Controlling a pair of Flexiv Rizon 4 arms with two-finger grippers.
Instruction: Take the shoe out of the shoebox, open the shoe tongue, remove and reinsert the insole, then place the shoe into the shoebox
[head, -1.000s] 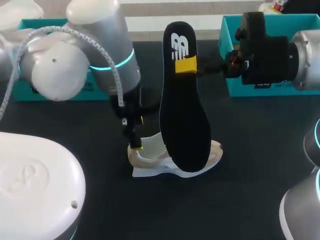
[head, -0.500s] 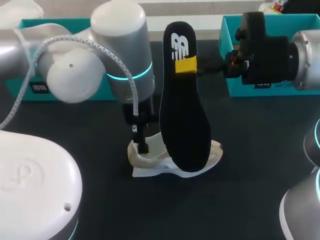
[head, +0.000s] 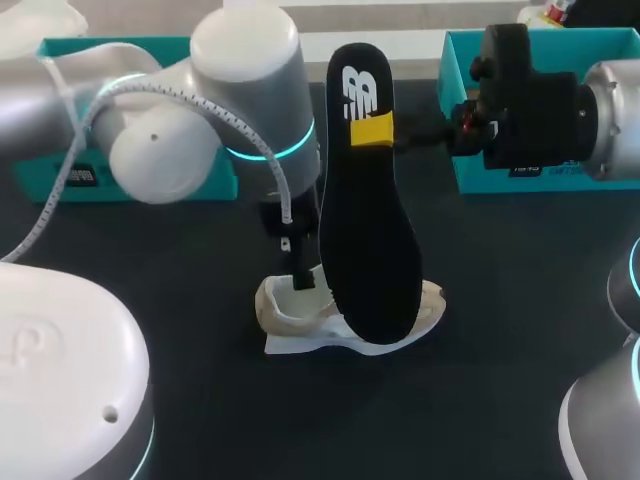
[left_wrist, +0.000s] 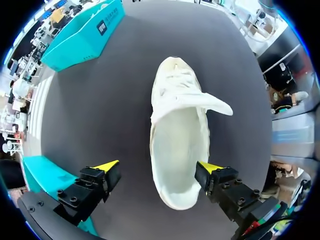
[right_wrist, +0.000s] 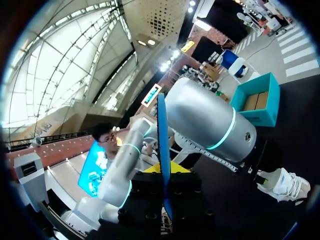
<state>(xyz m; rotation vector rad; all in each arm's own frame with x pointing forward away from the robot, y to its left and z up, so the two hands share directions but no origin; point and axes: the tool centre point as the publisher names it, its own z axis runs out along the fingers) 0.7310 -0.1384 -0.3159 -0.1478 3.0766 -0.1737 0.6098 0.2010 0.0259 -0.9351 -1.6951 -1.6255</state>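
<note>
Shoe (head: 285, 315) (left_wrist: 180, 140) sits mid-table on its sole, tongue flipped out. Left gripper (head: 298, 275) (left_wrist: 159, 166) hangs over the heel opening, fingers spread wide, one on each side. Right gripper (head: 372, 131) (right_wrist: 164, 170) clamps the black insole (head: 368, 230) (right_wrist: 162, 145), held raised. Teal shoebox (head: 462, 60) at the table's far right edge, second teal box (head: 60, 180) far left.

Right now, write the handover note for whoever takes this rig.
Right gripper: shut on the insole, held on end, not in the shoe.
Left gripper: open, fingers astride the shoe's heel end.
Shoe lies on the table, outside the shoebox, tongue pulled open.
Done: shoe out, tongue open, insole removed.
Left: reinsert insole, put shoe into shoebox.
</note>
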